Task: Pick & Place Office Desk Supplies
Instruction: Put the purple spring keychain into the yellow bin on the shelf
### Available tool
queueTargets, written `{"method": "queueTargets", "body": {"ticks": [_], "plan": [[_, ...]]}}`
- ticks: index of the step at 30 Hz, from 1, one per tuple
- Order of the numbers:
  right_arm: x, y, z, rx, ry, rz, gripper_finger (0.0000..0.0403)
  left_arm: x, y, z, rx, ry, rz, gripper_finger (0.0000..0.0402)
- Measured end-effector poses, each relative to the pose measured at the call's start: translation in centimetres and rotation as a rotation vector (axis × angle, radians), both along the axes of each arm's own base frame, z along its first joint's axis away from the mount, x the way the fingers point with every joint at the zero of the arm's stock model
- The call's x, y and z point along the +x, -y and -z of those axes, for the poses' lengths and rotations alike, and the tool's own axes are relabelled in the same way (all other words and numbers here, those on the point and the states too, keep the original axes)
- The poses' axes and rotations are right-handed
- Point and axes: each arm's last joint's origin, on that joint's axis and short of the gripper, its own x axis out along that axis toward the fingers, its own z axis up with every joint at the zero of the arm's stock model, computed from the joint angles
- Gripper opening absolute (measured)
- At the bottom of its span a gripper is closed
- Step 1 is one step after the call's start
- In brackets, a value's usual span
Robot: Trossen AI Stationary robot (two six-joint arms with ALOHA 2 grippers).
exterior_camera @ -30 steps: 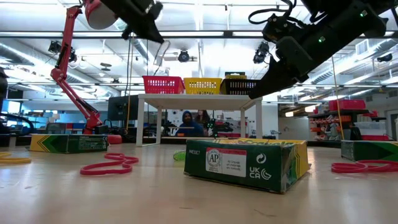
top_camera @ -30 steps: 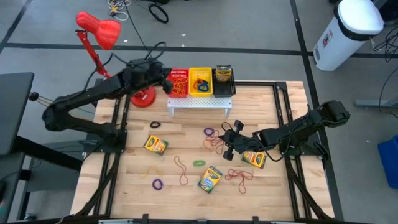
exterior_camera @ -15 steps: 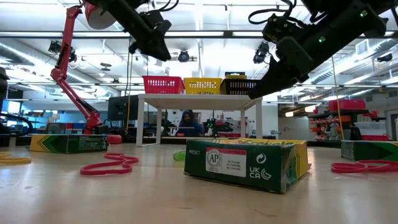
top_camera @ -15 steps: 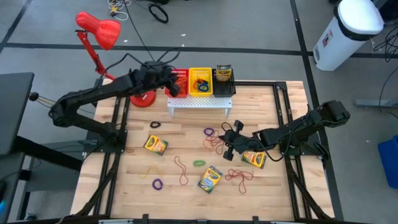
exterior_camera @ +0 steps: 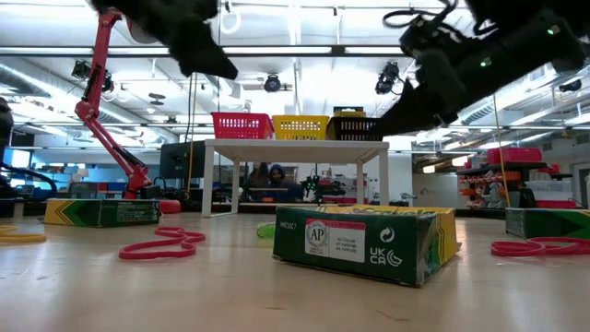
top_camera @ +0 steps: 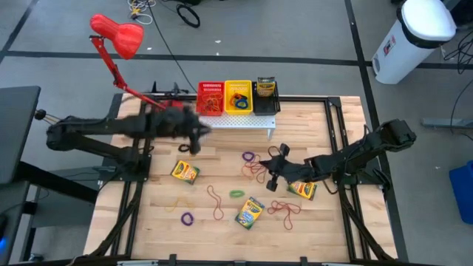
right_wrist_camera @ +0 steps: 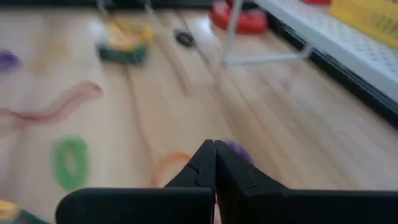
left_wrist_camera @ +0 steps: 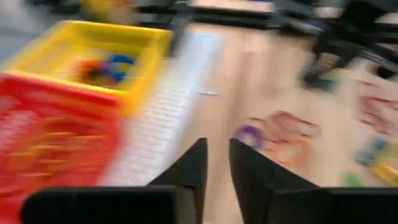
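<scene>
A robotics lab or open workshop hall is indicated. A wooden bench (top_camera: 222, 177) is framed by black rails on a grey tiled floor. Beyond it, ceiling strip lights (exterior_camera: 304, 51), shelving (exterior_camera: 489, 180) and seated people (exterior_camera: 272, 180) at workstations are seen.

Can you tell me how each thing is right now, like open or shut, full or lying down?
Left hand: slightly open, holding nothing.
Right hand: shut, holding nothing.
Red basket: has rubber bands inside.
Yellow basket: holds bands too.
Crayon box: lying flat, closed.
Purple band: loose on the table.
</scene>
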Motion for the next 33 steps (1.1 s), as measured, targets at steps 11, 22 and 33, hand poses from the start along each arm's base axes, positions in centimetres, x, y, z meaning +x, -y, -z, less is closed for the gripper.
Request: {"method": "queueTargets", "body": {"ticks": [11,22,33], "plan": [[-1.7,-1.8,0.5,0.108,0.237,-0.147,0.0001,-2.1,8.3,6.7,-0.155,0.228,0.221,0.0006],[-1.6,-2.1,0.1,0.133,0.269,-0.183,0.0017,-2.1,8.4,9.7,-0.277,0.094,-0.032,0.0015],[-1.7,-2.1,0.4,0.132,0.244,-0.196,0.0020,-2.3,7.9,9.3,-0.363,-0.098,0.006,0.0054]]}}
